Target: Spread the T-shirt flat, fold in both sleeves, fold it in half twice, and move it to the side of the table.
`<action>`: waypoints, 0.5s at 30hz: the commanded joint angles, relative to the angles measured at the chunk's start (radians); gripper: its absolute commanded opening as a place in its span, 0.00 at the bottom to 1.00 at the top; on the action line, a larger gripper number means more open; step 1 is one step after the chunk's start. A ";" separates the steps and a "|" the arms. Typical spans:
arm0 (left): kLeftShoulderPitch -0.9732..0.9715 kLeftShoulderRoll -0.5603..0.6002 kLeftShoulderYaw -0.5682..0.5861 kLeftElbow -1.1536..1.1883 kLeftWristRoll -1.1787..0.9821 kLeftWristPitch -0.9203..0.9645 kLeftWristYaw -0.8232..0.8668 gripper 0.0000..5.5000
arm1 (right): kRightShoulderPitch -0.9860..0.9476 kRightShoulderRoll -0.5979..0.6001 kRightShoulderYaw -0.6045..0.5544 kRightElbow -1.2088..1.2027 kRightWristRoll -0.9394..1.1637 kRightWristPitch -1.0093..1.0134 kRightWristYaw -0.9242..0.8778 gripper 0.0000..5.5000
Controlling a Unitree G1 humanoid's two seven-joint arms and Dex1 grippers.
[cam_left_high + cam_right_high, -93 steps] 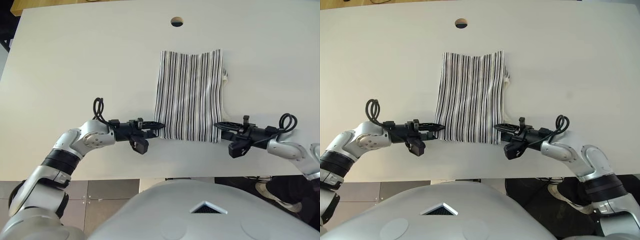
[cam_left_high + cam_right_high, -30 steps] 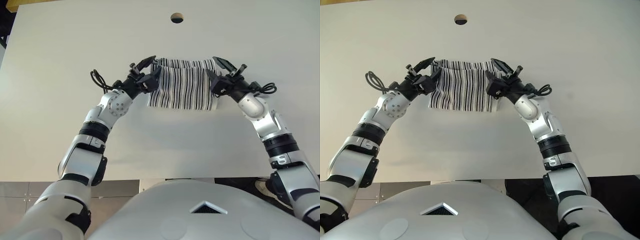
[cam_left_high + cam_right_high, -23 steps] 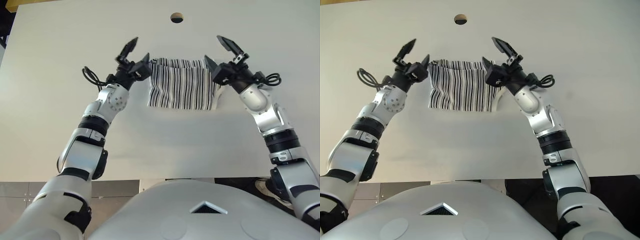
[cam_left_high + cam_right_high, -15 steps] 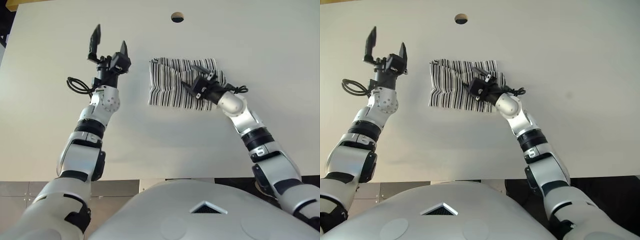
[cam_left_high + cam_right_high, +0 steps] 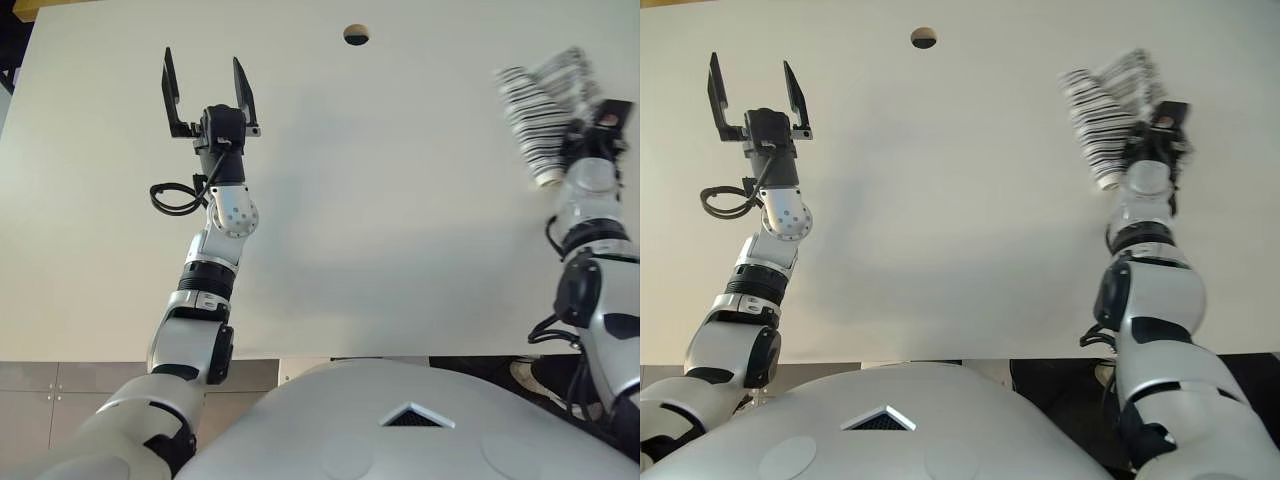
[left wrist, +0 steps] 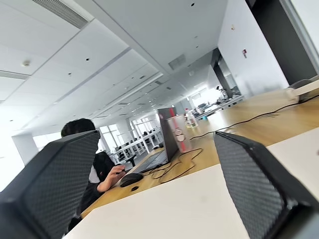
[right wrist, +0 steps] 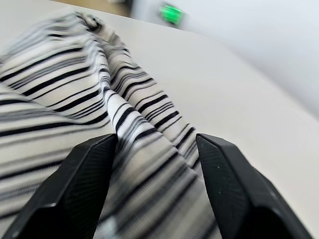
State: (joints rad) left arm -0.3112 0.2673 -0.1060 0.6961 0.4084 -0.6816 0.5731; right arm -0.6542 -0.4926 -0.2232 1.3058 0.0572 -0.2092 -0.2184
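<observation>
A white table (image 5: 400,260) stretches away from the robot. Toward its right side, in the far half, the right gripper (image 7: 157,142) has its jaws closed on a bunch of the black-and-white striped T-shirt (image 5: 540,110). The cloth is pinched between the two fingers (image 7: 84,184) and spills out beyond them in crumpled folds. It cannot be told whether the shirt rests on the table or hangs just above it. Well apart, over the left part of the table, the left gripper (image 5: 203,65) points forward and a little up, its jaws spread wide with only air between them. Farthest off, a round hole (image 5: 354,35) sits near the table's back edge.
</observation>
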 commanded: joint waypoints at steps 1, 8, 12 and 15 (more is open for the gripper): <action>-0.002 -0.044 -0.002 0.020 -0.044 -0.029 -0.055 0.77 | 0.004 -0.042 -0.063 0.018 0.024 0.006 -0.075 0.53; -0.047 -0.089 0.051 0.111 -0.167 -0.075 -0.143 0.77 | 0.020 -0.061 -0.021 -0.080 -0.106 -0.316 -0.350 0.53; -0.095 -0.124 0.055 0.194 -0.217 -0.106 -0.220 0.77 | 0.151 0.025 0.136 -0.400 -0.402 -0.539 -0.586 0.53; -0.149 -0.159 0.061 0.290 -0.259 -0.126 -0.300 0.77 | 0.251 0.119 0.254 -0.564 -0.584 -0.542 -0.673 0.53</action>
State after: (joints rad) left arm -0.4120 0.1287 -0.0569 0.9294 0.1790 -0.7958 0.3269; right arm -0.4553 -0.4303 -0.0359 0.8031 -0.4443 -0.7481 -0.8552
